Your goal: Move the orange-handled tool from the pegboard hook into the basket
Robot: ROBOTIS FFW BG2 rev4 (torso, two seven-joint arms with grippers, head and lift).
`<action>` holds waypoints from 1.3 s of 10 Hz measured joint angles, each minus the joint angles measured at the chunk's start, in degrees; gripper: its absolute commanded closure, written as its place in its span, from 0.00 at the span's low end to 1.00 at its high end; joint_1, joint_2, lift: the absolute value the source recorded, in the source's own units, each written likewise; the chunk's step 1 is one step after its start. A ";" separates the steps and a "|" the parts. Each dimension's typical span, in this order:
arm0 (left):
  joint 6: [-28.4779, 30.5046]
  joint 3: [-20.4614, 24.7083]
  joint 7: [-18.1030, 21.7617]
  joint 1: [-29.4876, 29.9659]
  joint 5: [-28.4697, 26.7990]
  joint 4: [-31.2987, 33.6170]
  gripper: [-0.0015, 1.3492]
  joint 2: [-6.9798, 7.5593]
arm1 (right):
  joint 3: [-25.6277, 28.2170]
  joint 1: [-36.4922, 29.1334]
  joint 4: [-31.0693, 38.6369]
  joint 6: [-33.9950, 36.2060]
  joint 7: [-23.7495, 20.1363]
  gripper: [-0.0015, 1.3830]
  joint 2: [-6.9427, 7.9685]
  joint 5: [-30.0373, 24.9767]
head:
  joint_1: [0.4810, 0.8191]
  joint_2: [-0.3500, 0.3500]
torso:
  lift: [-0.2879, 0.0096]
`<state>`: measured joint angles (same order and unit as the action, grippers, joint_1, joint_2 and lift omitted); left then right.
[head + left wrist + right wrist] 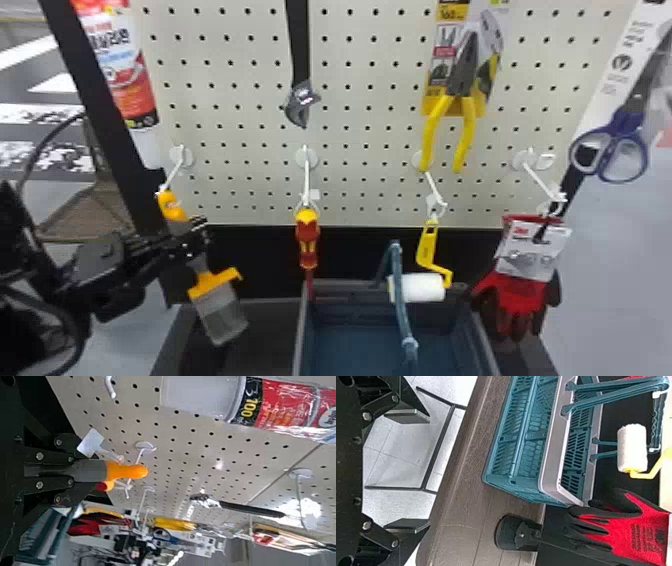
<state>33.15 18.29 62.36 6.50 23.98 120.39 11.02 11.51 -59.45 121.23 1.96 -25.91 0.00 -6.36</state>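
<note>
My left gripper (182, 240) is at the leftmost hook (172, 175) in the head view, shut around the grey middle of the orange-handled tool (171, 206). The tool leans, with its orange top at the hook's tip and its wide, pale lower end below the fingers. In the left wrist view the gripper (73, 471) holds the grey part of the tool (128, 471), and the hook crosses by the orange end. The basket (301, 340) stands below the pegboard. Beside the basket (552, 463), my right gripper (430, 471) is open with nothing between its fingers.
A red and yellow screwdriver (307, 240), a paint roller (417, 288) and red gloves (520, 300) hang from neighbouring hooks. The basket's raised handle (398, 295) stands before the roller. Pliers (462, 100) and blue scissors (612, 145) hang higher up.
</note>
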 measured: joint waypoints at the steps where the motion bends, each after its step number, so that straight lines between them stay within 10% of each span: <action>1: -4.02 -1.64 -0.83 1.27 5.33 -2.94 0.88 -0.03 | 0.00 0.09 -0.07 0.11 -0.09 0.26 0.00 -0.05 | 0.20 0.50 | 0.63; 4: -17.15 -9.67 -1.11 2.05 18.23 -16.51 0.88 -0.09 | 0.00 0.42 -0.24 0.40 -0.58 0.26 0.00 -0.23 | 0.20 0.50 | 0.63; 13: -37.01 -26.33 -0.16 -4.07 32.08 -39.32 0.87 -3.85 | 0.00 0.93 -0.64 0.96 -1.52 0.26 0.00 -0.49 | 0.20 0.50 | 0.63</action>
<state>-3.85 -8.03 62.21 2.43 56.06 81.07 7.17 11.51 -58.52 120.59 2.92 -27.43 0.00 -6.84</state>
